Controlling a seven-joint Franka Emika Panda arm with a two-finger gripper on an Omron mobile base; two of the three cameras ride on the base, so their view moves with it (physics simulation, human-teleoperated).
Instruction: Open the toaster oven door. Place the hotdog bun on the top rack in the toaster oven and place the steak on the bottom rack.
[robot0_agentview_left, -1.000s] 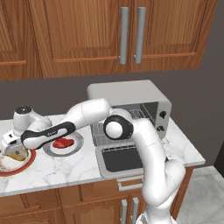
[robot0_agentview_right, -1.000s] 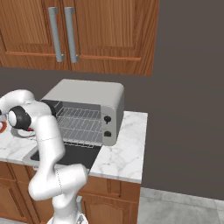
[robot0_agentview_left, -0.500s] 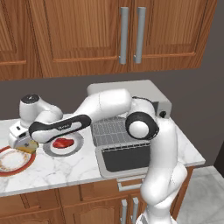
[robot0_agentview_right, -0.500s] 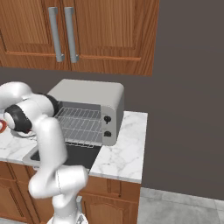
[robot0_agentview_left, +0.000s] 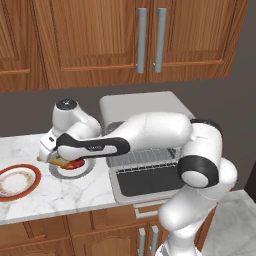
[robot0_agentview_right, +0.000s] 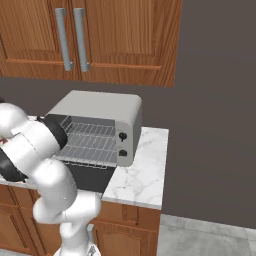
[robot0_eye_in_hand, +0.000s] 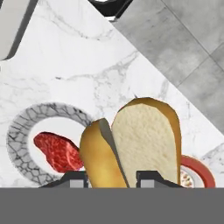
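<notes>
My gripper (robot0_agentview_left: 51, 158) is shut on the hotdog bun (robot0_agentview_left: 59, 162), a tan roll with a pale cut face (robot0_eye_in_hand: 144, 135), and holds it just above the left rim of a grey-patterned plate (robot0_agentview_left: 88, 170). The red steak (robot0_agentview_left: 75, 165) lies on that plate, close beside the bun (robot0_eye_in_hand: 57, 151). To the right stands the light grey toaster oven (robot0_agentview_left: 142, 106). Its door (robot0_agentview_left: 150, 182) lies folded down, dark glass up. Inside, the top rack (robot0_agentview_right: 94, 131) and the bottom rack (robot0_agentview_right: 86, 150) are bare.
A red-rimmed plate (robot0_agentview_left: 18, 180) sits at the counter's left end with nothing on it. My own white arm stretches across in front of the oven mouth. Wooden cabinets hang above, and the marble counter (robot0_agentview_right: 142, 170) ends just right of the oven.
The gripper has carried the bun to the right, off the red-rimmed plate and over the steak's plate. The elbow has swung right, in front of the oven.
</notes>
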